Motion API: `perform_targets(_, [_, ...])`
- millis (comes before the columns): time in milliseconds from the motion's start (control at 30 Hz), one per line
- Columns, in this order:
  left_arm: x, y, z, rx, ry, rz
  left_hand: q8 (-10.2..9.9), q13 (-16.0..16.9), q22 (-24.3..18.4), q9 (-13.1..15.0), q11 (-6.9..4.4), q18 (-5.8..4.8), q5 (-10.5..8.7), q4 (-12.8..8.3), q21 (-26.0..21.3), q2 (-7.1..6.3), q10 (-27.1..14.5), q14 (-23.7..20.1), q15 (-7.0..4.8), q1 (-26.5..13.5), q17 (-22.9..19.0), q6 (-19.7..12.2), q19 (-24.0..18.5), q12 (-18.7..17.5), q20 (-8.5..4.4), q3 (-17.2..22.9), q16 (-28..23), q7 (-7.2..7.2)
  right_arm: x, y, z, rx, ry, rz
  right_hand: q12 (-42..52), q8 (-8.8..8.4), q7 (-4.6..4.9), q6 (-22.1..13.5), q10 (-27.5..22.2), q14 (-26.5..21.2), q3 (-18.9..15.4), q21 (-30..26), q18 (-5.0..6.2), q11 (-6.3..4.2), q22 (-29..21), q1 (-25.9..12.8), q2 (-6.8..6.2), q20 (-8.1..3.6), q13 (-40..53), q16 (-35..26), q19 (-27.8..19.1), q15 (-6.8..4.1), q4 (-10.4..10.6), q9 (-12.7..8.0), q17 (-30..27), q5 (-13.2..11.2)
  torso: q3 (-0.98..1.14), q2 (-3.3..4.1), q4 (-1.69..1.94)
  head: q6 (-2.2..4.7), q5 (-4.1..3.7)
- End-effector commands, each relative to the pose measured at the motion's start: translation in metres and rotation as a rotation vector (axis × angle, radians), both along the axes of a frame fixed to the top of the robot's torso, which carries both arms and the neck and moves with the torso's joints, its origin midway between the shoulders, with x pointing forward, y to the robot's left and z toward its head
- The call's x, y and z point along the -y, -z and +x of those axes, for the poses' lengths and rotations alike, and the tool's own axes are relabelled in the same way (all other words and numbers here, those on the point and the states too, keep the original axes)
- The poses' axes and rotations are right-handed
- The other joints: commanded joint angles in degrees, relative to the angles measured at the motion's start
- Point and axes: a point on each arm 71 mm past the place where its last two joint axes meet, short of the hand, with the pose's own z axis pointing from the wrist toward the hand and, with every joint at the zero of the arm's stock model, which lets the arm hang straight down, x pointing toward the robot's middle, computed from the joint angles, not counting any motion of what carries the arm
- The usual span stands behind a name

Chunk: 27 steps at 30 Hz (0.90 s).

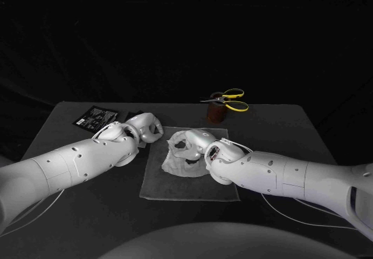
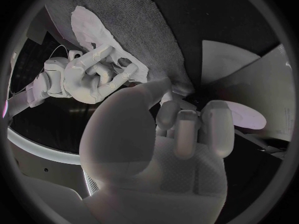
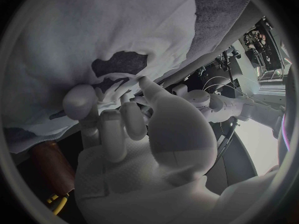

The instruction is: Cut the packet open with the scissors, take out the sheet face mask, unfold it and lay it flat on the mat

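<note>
- The mat [image 1: 186, 186] lies mid-table. Its near edge is square to the robot, and a strip of its near part is bare cloth.
- Bare table [image 1: 116, 210] runs along the mat's near edge and past its right side. The right white arm crosses above the mat's right side.
- The sheet face mask [image 1: 177, 164] is on the mat's middle and far half. It is opened out in part but rumpled, with its near-left flap lying flat. All of it lies within the mat's edges.
- The right robot hand [image 1: 196, 143] rests on the mask's far part. In the right wrist view its fingers [image 3: 102, 122] are bunched against the thumb, pinching a fold of mask beside a cut-out hole.
- The left robot hand [image 1: 140, 129] sits at the mat's far-left corner, apart from the mask. Its fingers [image 2: 187, 129] are curled in close together and the thumb tip reaches the mat's edge. I cannot tell whether it grips the cloth.
- The black packet [image 1: 95, 116] lies flat on the table beyond the mat's far-left corner, near the table's far edge. A small dark scrap [image 1: 133, 115] lies between the packet and the left robot hand.
- Beyond the mat's far-right corner the yellow-handled scissors [image 1: 229, 100] lie across the top of a brown holder [image 1: 216, 112].
</note>
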Motion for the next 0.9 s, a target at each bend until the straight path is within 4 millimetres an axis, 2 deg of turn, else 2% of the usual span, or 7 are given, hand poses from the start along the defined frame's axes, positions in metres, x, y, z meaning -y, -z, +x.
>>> perform_targets(33, [-0.003,-0.005,0.001,0.046,-0.027,-0.041,-0.7,-6.2,3.7,-0.1,0.65,-0.13,-0.1,-0.1,-1.5,-0.6,-4.7,5.7,0.85,0.1,14.3,-1.7,-1.2,-4.2,0.61,0.1,-0.1,0.74,0.015,0.018,-0.002,-0.081,0.041,-0.095,0.1,0.37,0.27,-0.1,-0.1,3.8,-0.2,-0.1,0.58,0.1,5.8,0.4,-0.01,-0.24,1.0,0.2,-0.2,-0.31,-0.2,0.1,6.3,0.3,-0.01,0.03,0.01,0.0,-0.06])
perform_targets(133, [-0.002,-0.006,-0.003,0.011,-0.032,-0.084,-0.7,-7.9,2.8,0.0,1.24,0.11,-0.1,1.1,-2.3,-1.04,-5.9,5.3,1.42,-1.7,13.2,-2.5,-1.9,-5.3,1.11,-0.8,-0.6,1.29,0.015,0.018,-0.002,-0.081,0.041,-0.095,0.1,0.37,0.27,-0.1,-0.1,3.8,-0.2,-0.1,0.58,0.1,5.8,0.4,-0.01,-0.24,1.0,0.2,-0.2,-0.31,-0.2,0.1,6.3,0.3,-0.02,0.05,-0.03,0.0,-0.12])
perform_targets(267, [0.001,-0.003,-0.012,-0.095,-0.037,-0.157,0.7,-9.1,1.3,0.6,0.97,0.59,-0.09,3.4,-3.7,-1.28,-6.6,4.7,1.37,-4.3,11.5,-2.1,-3.0,-5.9,1.47,-2.5,-1.3,0.82,0.014,0.018,-0.002,-0.081,0.04,-0.094,0.0,0.33,0.25,0.0,-0.2,3.8,-0.3,-0.1,0.58,0.08,5.8,0.4,0.03,-0.24,0.9,0.2,-0.2,-0.33,-0.2,0.1,6.2,0.3,-0.03,0.04,-0.02,0.0,-0.07])
perform_targets(333, [0.002,-0.001,-0.018,-0.165,-0.038,-0.186,2.6,-8.3,1.5,1.5,0.21,0.53,-0.07,5.8,-3.5,-0.47,-5.3,4.8,0.71,-6.2,11.6,-1.7,-2.7,-5.1,1.01,-3.9,-1.3,-0.07,0.014,0.018,-0.002,-0.081,0.039,-0.094,0.0,0.33,0.25,0.0,-0.2,3.8,-0.4,-0.1,0.58,0.08,5.8,0.4,0.04,-0.25,1.0,0.2,-0.2,-0.33,-0.2,0.1,6.2,0.3,0.0,0.02,0.02,0.0,-0.06])
perform_targets(467, [0.002,0.003,-0.03,-0.295,-0.049,-0.214,4.1,-5.8,2.2,2.4,-0.28,0.31,-0.08,8.3,-3.0,-0.62,-2.9,5.0,0.25,-8.5,12.0,-1.4,-2.0,-3.2,0.55,-6.1,-1.1,-0.67,0.014,0.018,-0.002,-0.082,0.039,-0.095,0.0,0.33,0.25,0.0,-0.2,3.8,-0.4,-0.1,0.58,0.08,5.8,0.4,0.04,-0.25,1.0,0.2,-0.2,-0.33,-0.2,0.1,6.2,0.3,0.0,-0.03,0.02,0.0,0.06])
perform_targets(600, [-0.001,0.005,-0.035,-0.349,-0.059,-0.21,5.5,-2.7,3.3,3.3,-0.85,-0.03,-0.08,10.6,-2.0,-0.73,-0.4,5.1,-0.3,-9.9,12.1,-1.0,-1.0,-1.1,0.04,-8.6,-1.0,-1.27,0.015,0.018,-0.002,-0.082,0.039,-0.096,0.0,0.33,0.25,0.0,-0.2,3.8,-0.4,-0.1,0.58,0.08,5.8,0.4,0.04,-0.25,1.0,0.2,-0.2,-0.33,-0.2,0.1,6.2,0.3,0.02,-0.02,0.02,0.0,0.09])
perform_targets(900, [-0.002,0.008,-0.039,-0.396,-0.087,-0.164,6.7,-0.5,4.6,4.2,-1.34,-0.41,-0.08,12.7,-0.9,-0.83,1.3,5.2,-0.79,-9.9,12.4,-0.9,0.0,0.4,-0.48,-11.7,-0.9,-1.8,0.014,0.018,-0.002,-0.083,0.039,-0.096,0.1,0.31,0.24,0.0,-0.1,3.8,-0.4,-0.2,0.58,0.07,5.8,0.4,0.07,-0.25,1.0,0.2,-0.2,-0.33,-0.2,0.1,6.2,0.3,0.02,0.03,-0.02,0.0,0.12])
